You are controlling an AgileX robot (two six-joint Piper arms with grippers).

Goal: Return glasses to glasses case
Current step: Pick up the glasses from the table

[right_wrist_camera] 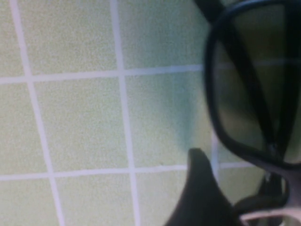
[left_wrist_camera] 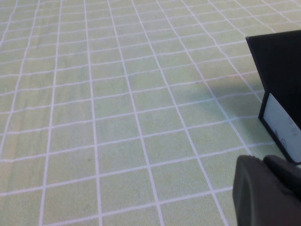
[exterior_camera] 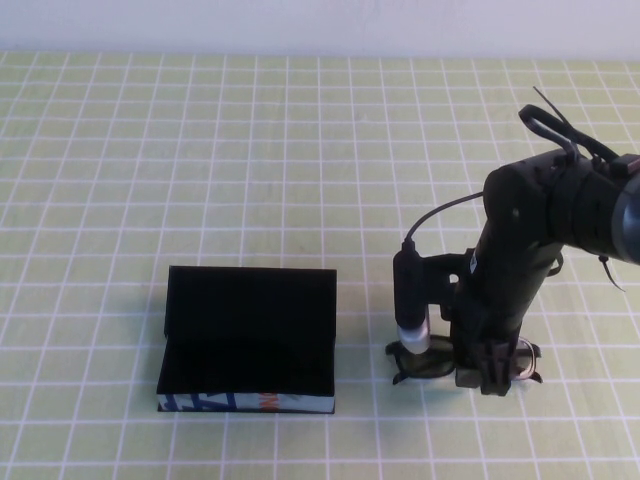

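The glasses (exterior_camera: pixel 425 362) are seen on the checked tablecloth (exterior_camera: pixel 300 150), right of the open glasses case (exterior_camera: pixel 247 340), whose blue, white and orange print cannot be read. The right gripper (exterior_camera: pixel 480 375) is lowered over them, jaws spread; the left gripper (left_wrist_camera: pixel 265 193) is held near the case, its jaws shut.

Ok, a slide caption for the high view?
Right gripper open, lowered over the glasses beside the open glasses case; left gripper unseen.

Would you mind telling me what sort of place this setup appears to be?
Probably a robot test bench: a green checked tablecloth, an open glasses case, and the right gripper lowered, open, over glasses.
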